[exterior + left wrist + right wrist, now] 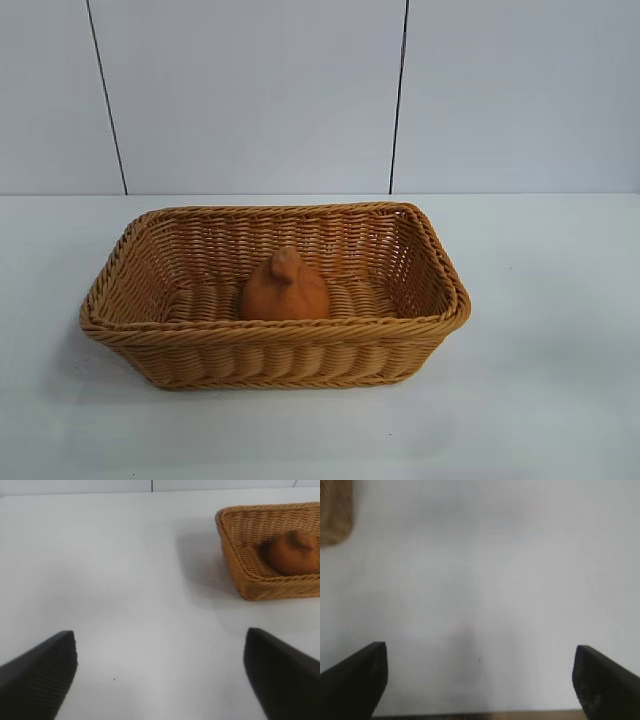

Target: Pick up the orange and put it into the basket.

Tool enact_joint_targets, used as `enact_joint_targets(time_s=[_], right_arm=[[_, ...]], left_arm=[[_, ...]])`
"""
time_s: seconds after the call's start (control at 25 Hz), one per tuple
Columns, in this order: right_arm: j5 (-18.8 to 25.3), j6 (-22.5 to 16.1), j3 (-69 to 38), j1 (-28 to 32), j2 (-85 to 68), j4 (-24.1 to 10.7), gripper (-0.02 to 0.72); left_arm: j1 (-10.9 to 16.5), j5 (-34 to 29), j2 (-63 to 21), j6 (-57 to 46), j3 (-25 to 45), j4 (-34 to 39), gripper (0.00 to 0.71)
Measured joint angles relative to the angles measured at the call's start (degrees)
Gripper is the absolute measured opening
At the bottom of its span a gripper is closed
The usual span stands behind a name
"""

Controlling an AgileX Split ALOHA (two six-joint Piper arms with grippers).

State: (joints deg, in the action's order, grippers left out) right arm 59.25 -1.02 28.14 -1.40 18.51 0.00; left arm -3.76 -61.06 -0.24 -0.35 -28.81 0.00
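Observation:
The orange (pixel 284 288), dull orange with a knob on top, sits inside the woven wicker basket (pixel 130 318) at the middle of the white table. Both also show in the left wrist view, the orange (pixel 292 553) inside the basket (pixel 245 572). My left gripper (pixel 161 650) is open and empty over bare table, well away from the basket. My right gripper (pixel 480 662) is open and empty over bare table; only a corner of the basket (pixel 335 512) shows in its view. Neither gripper shows in the exterior view.
The white table (pixel 540 380) runs around the basket on all sides. A pale panelled wall (pixel 250 90) stands behind it. The table's edge (pixel 485 715) shows close to my right gripper.

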Motion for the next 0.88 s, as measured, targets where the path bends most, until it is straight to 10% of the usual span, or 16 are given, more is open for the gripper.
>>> enact_joint_targets(time_s=[0.88], right_arm=[[-0.6,0.0,-0.2,0.0,-18.9,0.0,0.694]], left_arm=[[0.0,0.0,0.0,0.0,0.0,0.0,0.645]])
